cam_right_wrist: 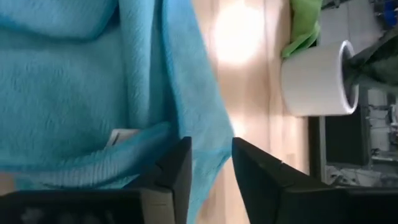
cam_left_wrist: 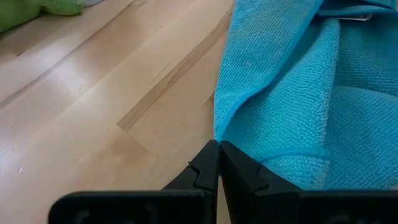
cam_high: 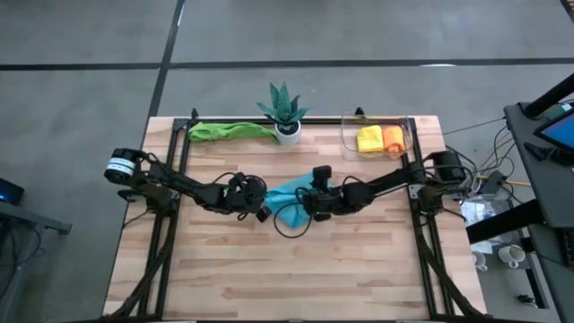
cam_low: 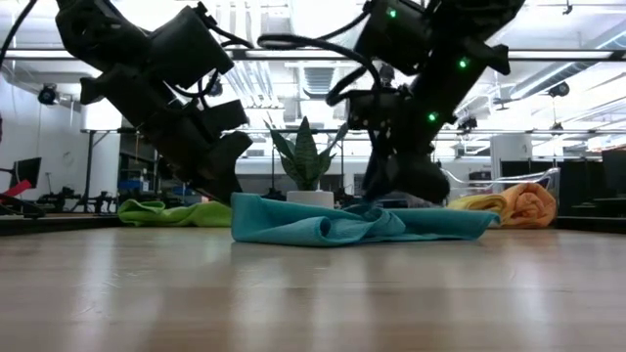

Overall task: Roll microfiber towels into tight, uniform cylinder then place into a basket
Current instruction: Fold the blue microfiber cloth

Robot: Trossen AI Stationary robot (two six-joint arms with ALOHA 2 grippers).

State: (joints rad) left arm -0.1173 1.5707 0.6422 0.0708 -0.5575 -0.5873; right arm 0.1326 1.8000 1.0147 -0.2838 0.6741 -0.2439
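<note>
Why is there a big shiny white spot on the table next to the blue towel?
Right wrist view: ceiling light glares off the wooden table beside the blue towel, washing it white. Low view: bright ceiling lights leave both arms dark. Left wrist view: even light, no glare.

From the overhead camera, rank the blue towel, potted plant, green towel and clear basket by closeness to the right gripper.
From the right gripper:
1. Blue towel, right at its fingers, mid-table.
2. Potted plant, at the far edge.
3. Clear basket, far right corner, and green towel, far left: too close to call.
</note>
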